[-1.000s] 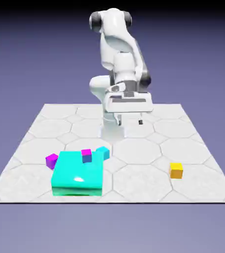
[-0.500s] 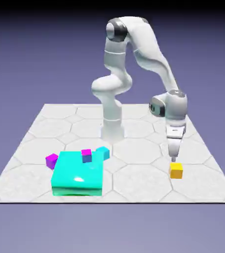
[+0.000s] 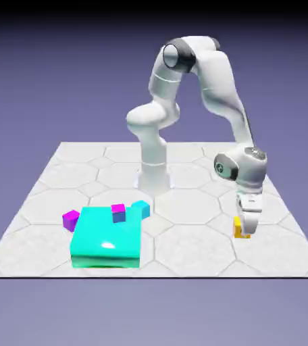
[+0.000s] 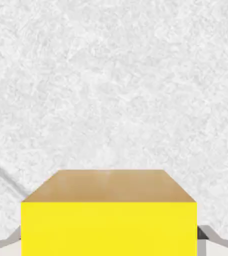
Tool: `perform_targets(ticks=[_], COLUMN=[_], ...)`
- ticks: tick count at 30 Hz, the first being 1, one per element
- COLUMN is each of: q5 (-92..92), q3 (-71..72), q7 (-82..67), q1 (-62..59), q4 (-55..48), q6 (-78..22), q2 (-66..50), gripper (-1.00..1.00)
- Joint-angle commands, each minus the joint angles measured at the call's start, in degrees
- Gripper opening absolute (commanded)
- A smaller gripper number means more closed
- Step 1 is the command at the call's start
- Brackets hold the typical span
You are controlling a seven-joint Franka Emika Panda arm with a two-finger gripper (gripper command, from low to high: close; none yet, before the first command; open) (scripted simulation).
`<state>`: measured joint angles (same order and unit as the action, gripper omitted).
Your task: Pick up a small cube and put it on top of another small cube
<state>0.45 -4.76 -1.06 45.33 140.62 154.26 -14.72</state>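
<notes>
Fingers: your gripper (image 3: pixel 244 232) stands low at the exterior view's right, and its fingers (image 4: pixel 204 234) are now clamped on the yellow cube (image 4: pixel 108 220). A second ago they were spread wide, just above the yellow cube.
Yellow cube: it is held just above the bench at the exterior view's right, half hidden behind the gripper. In the hand view it fills the space between the two finger tips, a tip showing at each lower corner.
Change noted: within the last second the arm has come down over the cube and closed on it. The cube has risen a little from where it lay; the lift has begun.
Purple cube (image 3: pixel 70 219): it rests on the bench at the exterior view's left, just beside the big turquoise block (image 3: pixel 107 238) and well apart from your gripper.
Other items: a magenta-and-blue cube (image 3: pixel 119 213) sits on the turquoise block; a small cyan cube (image 3: pixel 142 209) stands at the block's far corner.
Meaning for the task: the grasp looks made, so you are through the first step. In my judgement the rest of the lift, the carry across the bench and the placing on the purple cube all remain.
Caution: the turquoise block crowds the purple cube on one side, so you want a high approach.
</notes>
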Motion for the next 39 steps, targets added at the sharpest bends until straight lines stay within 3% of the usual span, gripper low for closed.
perform_targets(ticks=[1, 10, 26, 39], q5=[-0.1, 9.0, -7.9, 15.8], q3=[-0.1, -15.7, -46.2, -30.0], q7=[0.1, 0.6, -16.4, -35.4], q1=[0.1, -7.7, -40.5, -52.9], q4=[0.1, 1.0, 11.4, 11.4], q6=[-0.6, -9.7, -6.4, 6.1], q2=[0.8, 10.5, 19.6, 3.0], gripper=[-1.0, -1.0, -1.0, -1.0])
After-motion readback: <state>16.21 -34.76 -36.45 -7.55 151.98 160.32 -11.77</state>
